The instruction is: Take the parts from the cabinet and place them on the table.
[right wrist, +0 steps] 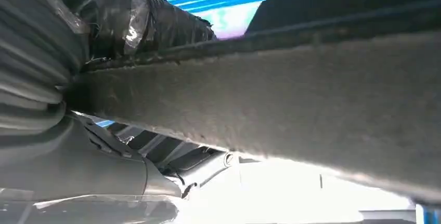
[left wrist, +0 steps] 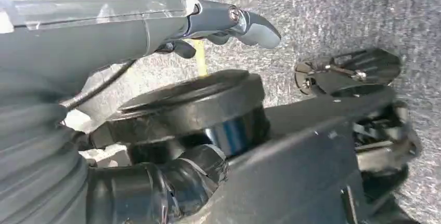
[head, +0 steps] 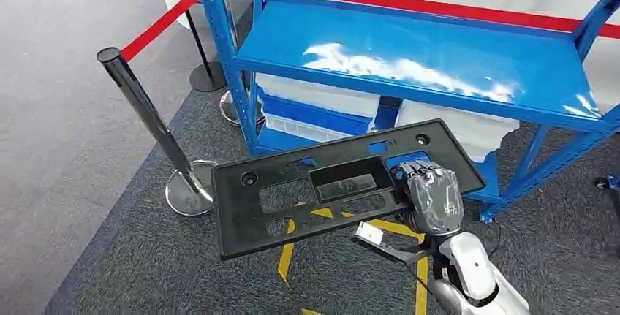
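Gripped by the right hand (head: 433, 196), whose fingers (head: 422, 177) curl over its right part, one black plastic panel (head: 322, 183) hangs above grey carpet before the blue shelf rack (head: 409, 66). Two stanchions (head: 146, 121) carry red tape. Left hand (left wrist: 229, 26) hangs with fingers loosely curled, holding nothing.

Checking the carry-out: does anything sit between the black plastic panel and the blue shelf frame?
Nothing visible does. The right hand holds the flat black plastic panel in front of the blue metal shelf, above the carpet.

A showroom or industrial demo floor is suggested by blue steel shelving (head: 409, 74), grey carpet and a stanchion (head: 150, 121) (red barrier belt attached).
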